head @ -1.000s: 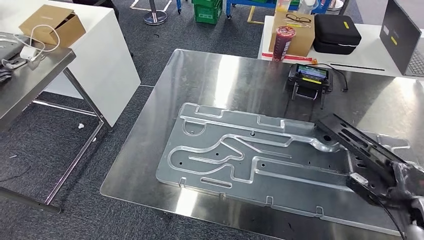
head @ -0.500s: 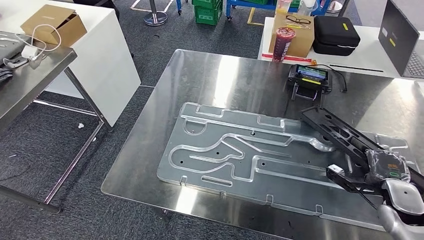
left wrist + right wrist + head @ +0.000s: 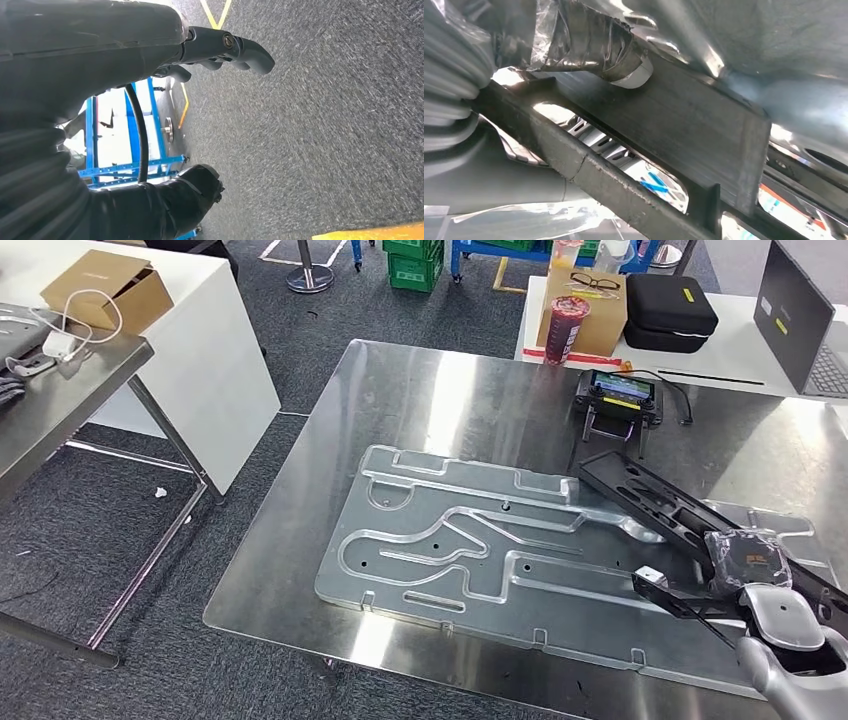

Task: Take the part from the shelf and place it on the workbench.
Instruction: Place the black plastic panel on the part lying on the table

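My left hand point(image 3: 200, 50) hangs at my side over grey carpet. Its fingers point(image 3: 250, 50) are spread and loosely curved, grasping nothing.

Beneath my right fingers and well to their left, the steel table point(image 3: 300, 570) carries a large stamped metal plate point(image 3: 450, 540) with raised channels. The plate lies flat and spans most of the table in front of me.

Beyond my right fingers, near the far edge of the table, stands a small device with a lit screen point(image 3: 620, 390).

My right hand point(image 3: 750, 560), wrapped in clear film, grasps the part point(image 3: 640, 490): a long black metal frame with cut-outs. The wrist view shows a taped finger pressed flat against one black bar of the part point(image 3: 684, 125), with a second bar running beside it. The grasp is partway along the part; the far end reaches out past my fingers, up and to the left, over the middle of the plate's far edge.

Status, as a judgement:
1. Retrieval from the shelf is complete; the part is in hand and over the table.
2. Placement is in progress. The part appears low and tilted, but I cannot tell whether its far end touches the plate.
3. Remaining: lower the part until it rests, release the fingers, withdraw the hand.
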{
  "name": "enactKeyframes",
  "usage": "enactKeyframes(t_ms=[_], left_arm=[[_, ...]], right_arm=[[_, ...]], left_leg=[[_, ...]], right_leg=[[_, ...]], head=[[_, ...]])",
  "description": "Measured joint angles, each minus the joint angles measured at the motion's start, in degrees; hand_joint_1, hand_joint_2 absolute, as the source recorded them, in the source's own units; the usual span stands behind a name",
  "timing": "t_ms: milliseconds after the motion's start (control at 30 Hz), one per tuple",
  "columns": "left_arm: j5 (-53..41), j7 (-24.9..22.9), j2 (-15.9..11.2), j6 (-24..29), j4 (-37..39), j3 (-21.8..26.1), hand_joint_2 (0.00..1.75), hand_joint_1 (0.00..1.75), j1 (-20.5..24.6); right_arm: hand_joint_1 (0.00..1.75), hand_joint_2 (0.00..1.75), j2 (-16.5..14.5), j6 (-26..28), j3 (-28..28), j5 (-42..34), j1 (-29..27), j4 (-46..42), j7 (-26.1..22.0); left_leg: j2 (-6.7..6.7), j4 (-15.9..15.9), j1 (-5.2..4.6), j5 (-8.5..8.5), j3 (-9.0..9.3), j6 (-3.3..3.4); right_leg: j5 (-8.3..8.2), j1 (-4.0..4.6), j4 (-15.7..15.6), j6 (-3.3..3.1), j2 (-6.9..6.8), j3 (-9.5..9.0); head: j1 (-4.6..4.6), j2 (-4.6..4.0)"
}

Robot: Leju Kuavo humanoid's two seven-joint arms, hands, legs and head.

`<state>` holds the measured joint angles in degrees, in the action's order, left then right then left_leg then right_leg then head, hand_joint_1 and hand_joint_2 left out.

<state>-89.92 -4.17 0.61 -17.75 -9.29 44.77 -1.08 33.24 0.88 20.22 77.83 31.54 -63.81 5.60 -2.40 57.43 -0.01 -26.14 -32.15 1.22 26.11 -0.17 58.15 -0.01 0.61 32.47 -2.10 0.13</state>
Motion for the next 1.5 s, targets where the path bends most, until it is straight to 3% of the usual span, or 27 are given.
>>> enactKeyframes(t_ms=[1500], left_arm=[[0.0,-0.14,0.0,0.0,0.0,-0.09,1.75,0.0,-0.11]], right_arm=[[1.75,1.75,-0.55,-0.77,4.04,0.16,0.77,-3.71,0.17]], left_leg=[[0.42,0.11,0.01,0.19,-0.11,0.05]], right_leg=[[-0.01,-0.03,0.0,0.01,-0.47,0.22]], head=[[-0.01,0.0]])
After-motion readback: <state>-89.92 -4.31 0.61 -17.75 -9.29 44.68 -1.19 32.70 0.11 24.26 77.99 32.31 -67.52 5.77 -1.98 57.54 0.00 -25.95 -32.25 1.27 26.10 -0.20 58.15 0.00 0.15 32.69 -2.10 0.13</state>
